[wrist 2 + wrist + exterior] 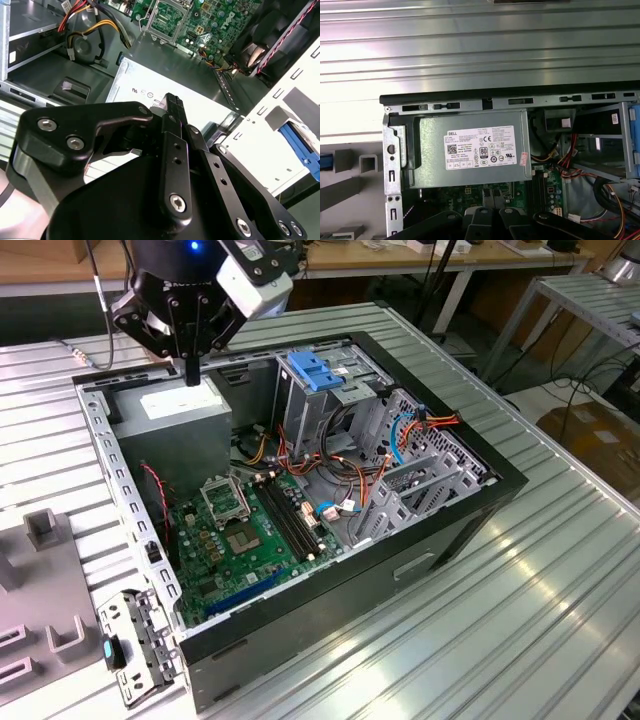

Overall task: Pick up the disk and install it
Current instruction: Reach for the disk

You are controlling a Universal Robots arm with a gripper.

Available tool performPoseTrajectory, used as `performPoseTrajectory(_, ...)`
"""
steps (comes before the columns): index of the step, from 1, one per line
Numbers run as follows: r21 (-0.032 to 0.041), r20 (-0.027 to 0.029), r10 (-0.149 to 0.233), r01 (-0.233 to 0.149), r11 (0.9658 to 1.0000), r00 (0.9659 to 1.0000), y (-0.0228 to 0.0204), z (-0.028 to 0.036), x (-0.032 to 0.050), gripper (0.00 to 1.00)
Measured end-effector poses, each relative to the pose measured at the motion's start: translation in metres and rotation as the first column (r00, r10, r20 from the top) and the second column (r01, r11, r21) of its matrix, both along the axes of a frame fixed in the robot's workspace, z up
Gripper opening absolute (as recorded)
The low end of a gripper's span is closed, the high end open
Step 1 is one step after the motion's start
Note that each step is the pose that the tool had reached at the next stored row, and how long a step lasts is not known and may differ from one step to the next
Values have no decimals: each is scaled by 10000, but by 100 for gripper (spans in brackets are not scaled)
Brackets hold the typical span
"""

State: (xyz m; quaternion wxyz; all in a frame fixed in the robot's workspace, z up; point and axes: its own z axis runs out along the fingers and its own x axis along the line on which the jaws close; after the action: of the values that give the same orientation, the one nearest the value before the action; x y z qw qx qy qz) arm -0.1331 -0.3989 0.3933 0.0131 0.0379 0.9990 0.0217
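**Black linkage gripper [190, 368] over the open black computer case [500, 483]; jaws drawn together, nothing held.**

Exterior view: the gripper hangs at the exterior view's upper left. Its tips are at the top face of the large grey power-supply box with a white label [185, 408]; contact unclear. The green motherboard [235, 535] lies lower centre. A bright blue ribbed plastic piece [313, 370] sits atop the silver drive cage [300, 415], upper centre, well apart from the gripper. I cannot tell if it carries a metal body, so I cannot tell if it is the disk. Second wrist view: black fingers [172, 107] closed against each other above the power-supply box. First wrist view: the box lies label-up. A sliver of bright blue [324, 162] shows beside grey fixture blocks [367, 162], too little to name.
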Motion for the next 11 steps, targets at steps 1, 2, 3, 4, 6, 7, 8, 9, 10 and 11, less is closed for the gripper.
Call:
performPoseTrajectory(1,0,0,0,0,10000,10000,0,0,-1,11)
performPoseTrajectory(2,0,0,0,0,10000,10000,0,0,-3,11)
performPoseTrajectory(3,0,0,0,0,10000,10000,0,0,-5,11)
performPoseTrajectory(4,0,-1,0,0,10000,10000,0,0,-7,11)
performPoseTrajectory(6,0,0,0,0,10000,10000,0,0,-10,11)
performPoseTrajectory(7,0,0,0,0,10000,10000,0,0,-12,11)
performPoseTrajectory(8,0,0,0,0,10000,10000,0,0,-15,11)
performPoseTrajectory(9,0,0,0,0,10000,10000,0,0,-17,11)
performPoseTrajectory(10,0,0,0,0,10000,10000,0,0,-19,11)
performPoseTrajectory(11,0,0,0,0,10000,10000,0,0,-20,11)
